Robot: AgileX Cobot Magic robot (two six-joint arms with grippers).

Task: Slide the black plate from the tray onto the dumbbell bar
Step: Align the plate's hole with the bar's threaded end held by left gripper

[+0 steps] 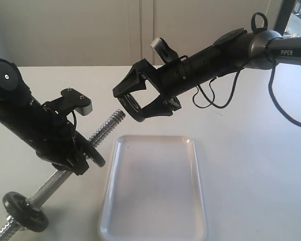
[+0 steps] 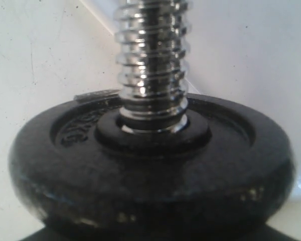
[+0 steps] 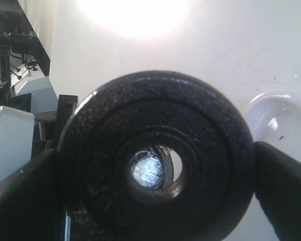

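Here, white tabletop (image 1: pixel 256 165) (bearing the tray (image 1: pixel 155 191)) meets pale wall (image 1: pixel 80 30).

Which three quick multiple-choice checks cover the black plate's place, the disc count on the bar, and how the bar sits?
1. Where is the black plate?
A threaded on the bar's low end
B in the left end effector
C in the right end effector, just off the bar's threaded tip

2. How many black discs are on the dumbbell bar?
A none
B two
C four

3. How does the bar sit?
A gripped by the left end effector, tilted with its threaded tip raised
B held level
C held straight upright

Answers:
1 C, it is pinched at the rim in the air, facing the tip.
2 B, one disc sits by the left end effector and another disc near the low end.
3 A, the exterior view shows the slope.
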